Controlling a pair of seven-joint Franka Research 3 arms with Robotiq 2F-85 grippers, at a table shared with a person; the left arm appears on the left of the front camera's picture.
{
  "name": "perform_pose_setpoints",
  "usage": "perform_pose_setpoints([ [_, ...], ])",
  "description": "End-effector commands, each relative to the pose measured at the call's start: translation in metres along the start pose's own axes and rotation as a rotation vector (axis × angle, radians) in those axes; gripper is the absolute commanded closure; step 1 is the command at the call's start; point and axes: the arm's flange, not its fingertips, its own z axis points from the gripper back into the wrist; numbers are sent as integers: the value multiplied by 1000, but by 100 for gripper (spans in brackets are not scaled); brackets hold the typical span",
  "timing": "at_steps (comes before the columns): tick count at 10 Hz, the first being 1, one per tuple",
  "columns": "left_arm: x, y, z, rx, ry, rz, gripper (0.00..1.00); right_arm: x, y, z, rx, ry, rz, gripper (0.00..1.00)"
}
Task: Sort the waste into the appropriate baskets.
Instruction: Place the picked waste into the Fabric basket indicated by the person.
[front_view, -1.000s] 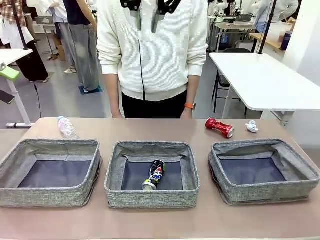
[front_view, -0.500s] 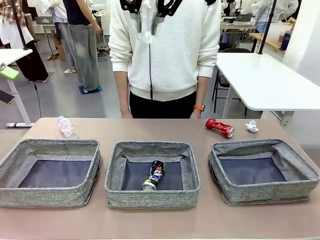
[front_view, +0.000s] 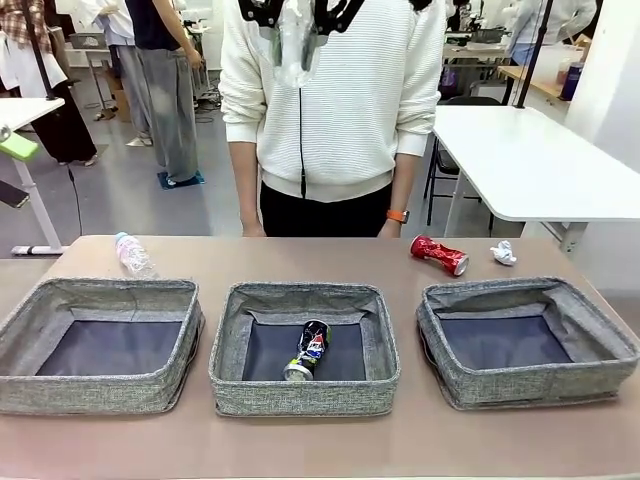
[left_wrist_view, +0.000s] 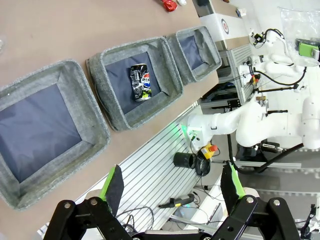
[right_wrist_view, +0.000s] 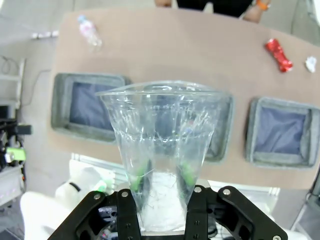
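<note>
My right gripper (front_view: 297, 22) hangs high over the table, shut on a clear plastic cup (front_view: 295, 42). The right wrist view looks down through that cup (right_wrist_view: 157, 145), which the right gripper (right_wrist_view: 161, 175) pinches between green pads. Three grey baskets stand in a row: left (front_view: 90, 392), middle (front_view: 300, 396), right (front_view: 540, 388). A dark printed can (front_view: 309, 350) lies in the middle one. Behind them on the table lie a clear bottle (front_view: 133, 255), a crushed red can (front_view: 439, 254) and a white paper ball (front_view: 503, 253). My left gripper (left_wrist_view: 172, 185) is open and empty, high above the baskets.
A person in a white sweater (front_view: 330, 110) stands at the table's far edge, wearing an orange watch (front_view: 398, 215). A white table (front_view: 530, 160) stands at the back right. Bare tabletop lies behind the baskets between the bottle and the red can.
The person has shifted toward picture right. My right gripper holds the cup in nearly the same high spot. The baskets and litter have not moved.
</note>
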Motion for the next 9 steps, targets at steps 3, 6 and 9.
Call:
perform_pose_setpoints([
  [3, -1, -1, 2, -14, -2, -20, 0, -5, -3, -3, 21, -8, -22, 70],
  [6, -1, -1, 2, -14, -2, -20, 0, -5, -3, -3, 21, -8, -22, 70],
  [9, -1, -1, 2, -14, -2, -20, 0, -5, -3, -3, 21, -8, -22, 70],
])
